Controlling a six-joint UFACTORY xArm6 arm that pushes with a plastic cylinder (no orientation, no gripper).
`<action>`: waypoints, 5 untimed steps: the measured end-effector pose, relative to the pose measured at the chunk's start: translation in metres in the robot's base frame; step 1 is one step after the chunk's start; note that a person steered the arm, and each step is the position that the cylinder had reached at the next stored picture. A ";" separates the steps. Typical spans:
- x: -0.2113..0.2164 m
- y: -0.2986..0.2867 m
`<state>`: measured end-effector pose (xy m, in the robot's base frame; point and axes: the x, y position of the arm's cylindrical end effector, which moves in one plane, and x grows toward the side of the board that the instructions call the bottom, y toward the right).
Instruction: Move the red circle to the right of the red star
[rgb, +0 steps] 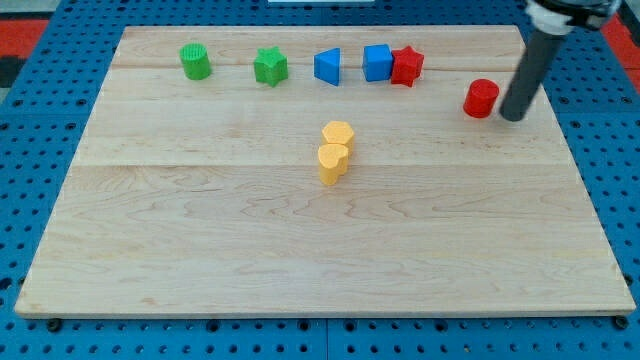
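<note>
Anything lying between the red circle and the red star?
No. In the camera view, only bare board separates the red circle from the red star.

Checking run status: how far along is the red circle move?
Mostly done: the red circle already sits at the view's right of the red star, apart from it and slightly lower. In hand: my tip stands just right of the circle. Left: at most a nudge up to level with the star.
</note>
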<state>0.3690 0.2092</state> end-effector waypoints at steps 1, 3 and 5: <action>-0.008 -0.020; -0.022 -0.018; -0.058 -0.011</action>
